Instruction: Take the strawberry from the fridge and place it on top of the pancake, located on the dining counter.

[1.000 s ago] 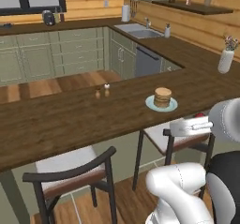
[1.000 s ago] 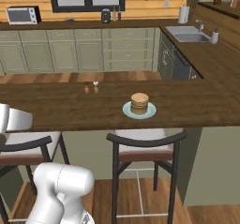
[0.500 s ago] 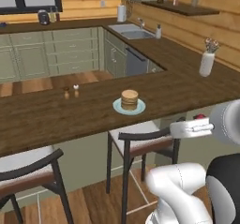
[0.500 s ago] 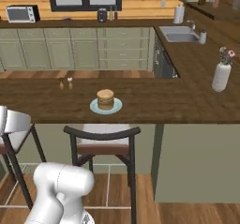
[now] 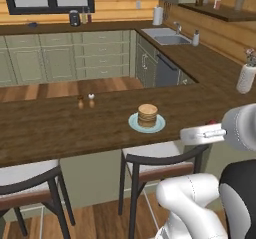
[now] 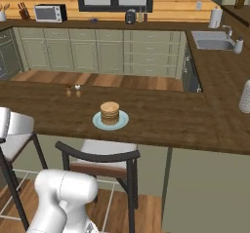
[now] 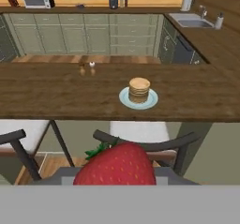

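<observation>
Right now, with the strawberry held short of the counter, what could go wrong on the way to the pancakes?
1. The strawberry is held well short of the pancakes, so it may slip from the tool on the way.
2. A stool stands between them; a low reach could clip its back.
3. The stack is small and its top narrow, so the round berry could roll off onto the plate.

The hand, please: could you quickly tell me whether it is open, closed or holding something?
Hand: closed on the strawberry, short of the dining counter.
</observation>
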Tool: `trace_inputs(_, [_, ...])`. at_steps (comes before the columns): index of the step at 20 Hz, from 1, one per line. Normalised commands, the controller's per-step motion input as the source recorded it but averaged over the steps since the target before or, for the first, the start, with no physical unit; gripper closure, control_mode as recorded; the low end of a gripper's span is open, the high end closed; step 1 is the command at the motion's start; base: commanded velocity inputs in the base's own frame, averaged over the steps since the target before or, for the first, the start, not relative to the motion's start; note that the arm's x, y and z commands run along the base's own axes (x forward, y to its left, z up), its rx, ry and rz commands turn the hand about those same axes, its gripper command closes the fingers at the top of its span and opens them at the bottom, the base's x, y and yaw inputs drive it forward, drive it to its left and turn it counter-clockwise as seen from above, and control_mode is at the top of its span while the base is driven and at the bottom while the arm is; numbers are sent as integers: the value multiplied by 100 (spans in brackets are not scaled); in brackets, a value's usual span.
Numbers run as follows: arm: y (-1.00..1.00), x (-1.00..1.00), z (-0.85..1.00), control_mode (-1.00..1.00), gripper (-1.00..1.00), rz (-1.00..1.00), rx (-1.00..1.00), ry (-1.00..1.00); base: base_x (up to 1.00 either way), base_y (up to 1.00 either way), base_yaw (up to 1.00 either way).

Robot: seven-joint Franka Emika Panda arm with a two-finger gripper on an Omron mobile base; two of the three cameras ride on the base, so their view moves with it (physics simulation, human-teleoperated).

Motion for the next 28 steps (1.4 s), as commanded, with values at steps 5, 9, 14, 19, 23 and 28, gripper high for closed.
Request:
trace_inputs(5, [-25,80,0,-100,100,-4,20,25,20,-6,2])
trace_inputs(9, [-16,100,-1,-100,100,-13,17,42,0,0,0])
trace_inputs(14, [-17,100,-24,-100,100,-8,7,42,0,0,0])
trace_inputs(19, [-9,77,-65,-100,100,-3,0,21,0,0,0])
trace_inputs(23, [-8,59,-49,-100,100,-1,0,21,0,0,0])
trace_inputs(28, [-21,100,-41,-100,100,0,0,18,0,0,0])
